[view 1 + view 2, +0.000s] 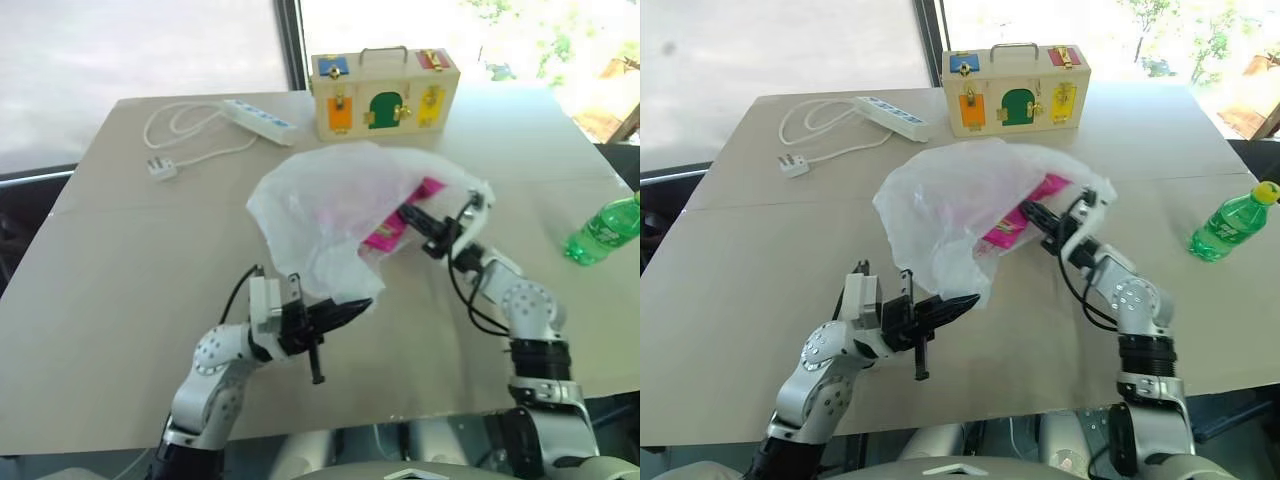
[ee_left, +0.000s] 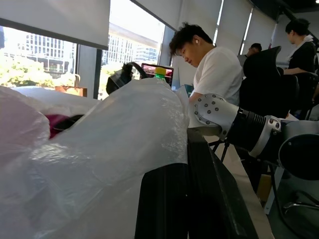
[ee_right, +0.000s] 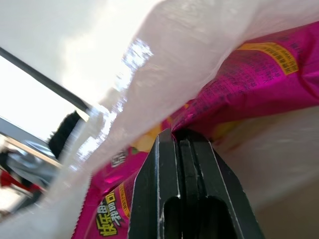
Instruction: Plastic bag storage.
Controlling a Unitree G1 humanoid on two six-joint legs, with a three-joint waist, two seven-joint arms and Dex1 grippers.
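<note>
I hold the plastic bag (image 1: 330,210) raised over the table (image 1: 110,290), its lower edge pinched in my left pincer (image 1: 340,315), while my right pincer (image 1: 415,220), closed on the pink snack packet (image 1: 385,235), reaches into the mouth; letting go of the packet inside the bag seems yet to come.

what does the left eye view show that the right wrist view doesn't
Left eye view alone: the table, a wooden latch box, a white power strip with its cord, a green bottle, and the left pincer shut on the plastic bag's near edge.

Right wrist view alone: yellow print on the pink snack packet, seen close, with the right pincer shut on the packet's edge.

Both: the plastic bag, the packet and the right pincer at the bag's mouth.
</note>
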